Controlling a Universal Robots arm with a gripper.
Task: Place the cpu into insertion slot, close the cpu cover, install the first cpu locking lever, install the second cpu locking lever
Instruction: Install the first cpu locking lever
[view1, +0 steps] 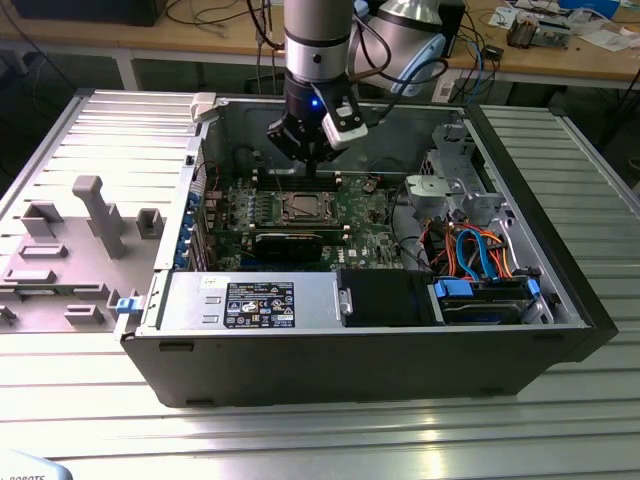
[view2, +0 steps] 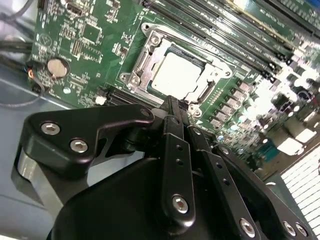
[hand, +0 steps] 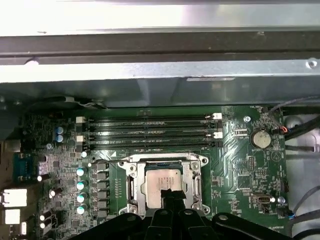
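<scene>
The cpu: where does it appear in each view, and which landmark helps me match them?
Exterior view: the cpu lies on the green motherboard, directly under the gripper.
Second wrist view: the cpu sits within the silver cpu cover, just beyond the gripper.
First wrist view: the cpu sits between the memory slots and the gripper.
Shared landmark: the gripper, its tips near the cpu in every view.

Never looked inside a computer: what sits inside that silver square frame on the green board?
The cpu's silvery top shows through the cpu cover's window. The insertion slot beneath it is hidden, and the gripper covers one edge.
</scene>
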